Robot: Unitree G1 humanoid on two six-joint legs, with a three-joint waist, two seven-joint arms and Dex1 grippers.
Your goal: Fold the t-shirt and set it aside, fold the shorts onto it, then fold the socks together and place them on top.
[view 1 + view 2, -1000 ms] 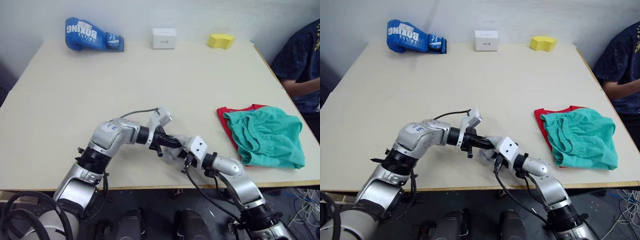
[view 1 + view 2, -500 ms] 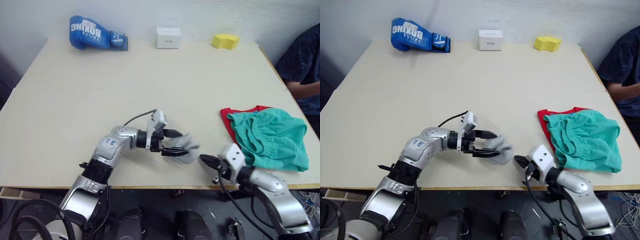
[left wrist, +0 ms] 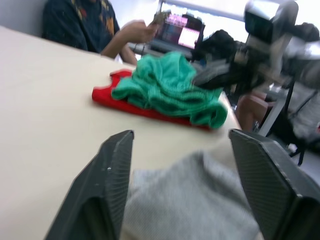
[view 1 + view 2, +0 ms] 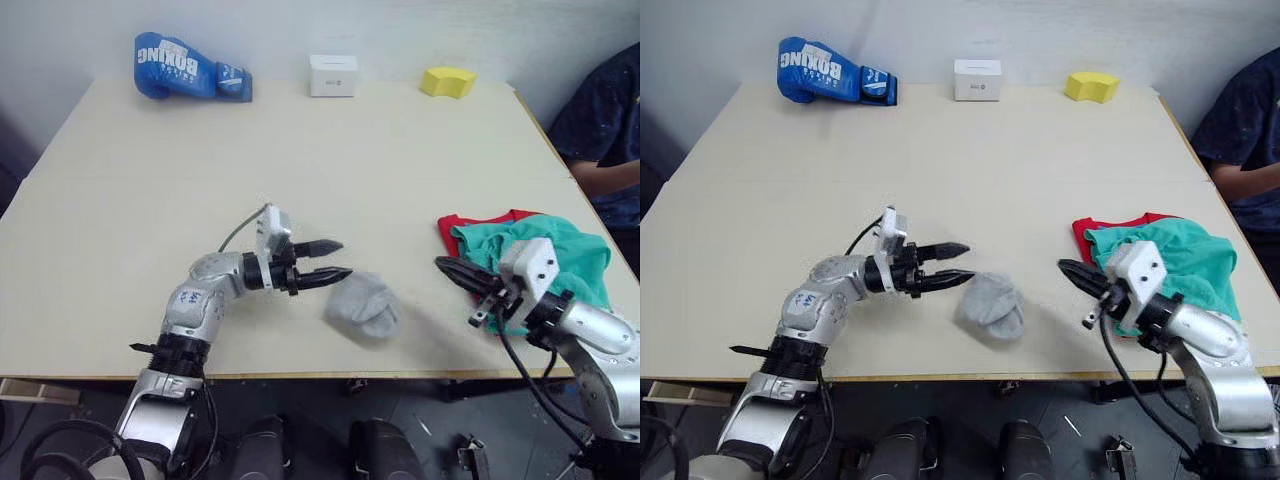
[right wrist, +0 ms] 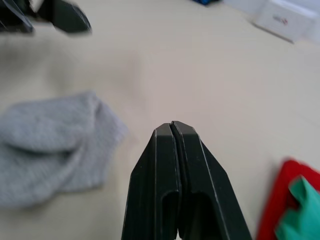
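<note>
Two garments are sitting stacked at my right; going across: my left gripper (image 4: 338, 258) is hovering with fingers spread wide, empty, just beside the socks (image 4: 362, 305) (bunched, lying on the tabletop (image 4: 300, 150)). My right gripper (image 4: 447, 268), fingers pressed together, is hanging beside the shorts (image 4: 560, 255) lying on the t-shirt (image 4: 452, 229).

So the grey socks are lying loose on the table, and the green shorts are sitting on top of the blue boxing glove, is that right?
Not quite. The socks do lie loose on the table, but the shorts rest on the red t-shirt at the table's right side, as the right eye view shows. The boxing glove sits alone at the far left corner.
</note>
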